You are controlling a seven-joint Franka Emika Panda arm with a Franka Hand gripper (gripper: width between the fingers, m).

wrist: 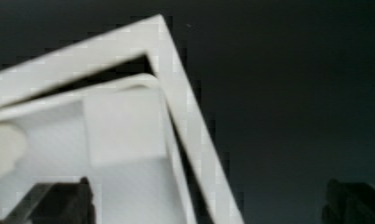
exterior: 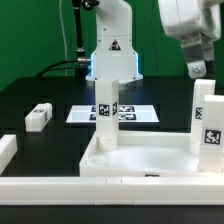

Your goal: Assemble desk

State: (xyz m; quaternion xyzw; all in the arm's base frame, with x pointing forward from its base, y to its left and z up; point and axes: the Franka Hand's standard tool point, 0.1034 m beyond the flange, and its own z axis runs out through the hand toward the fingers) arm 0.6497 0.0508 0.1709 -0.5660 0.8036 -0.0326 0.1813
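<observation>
The white desk top (exterior: pixel 140 160) lies rim-up at the table's front. One white leg (exterior: pixel 107 112) stands upright in its corner toward the exterior view's left. Two more legs stand at its right end. A fourth leg (exterior: pixel 38 116) lies loose on the table at the left. My gripper (exterior: pixel 200 66) hangs above the right legs, clear of them, open and empty. In the wrist view the gripper (wrist: pixel 202 208) shows dark fingertips (wrist: pixel 51 205) far apart, with a corner of the desk top's rim (wrist: pixel 166 70) and a white leg (wrist: pixel 122 150) below.
The marker board (exterior: pixel 135 114) lies flat behind the desk top, before the robot base (exterior: pixel 112 55). Low white rails run along the table's front (exterior: pixel 60 188) and left (exterior: pixel 6 150) edges.
</observation>
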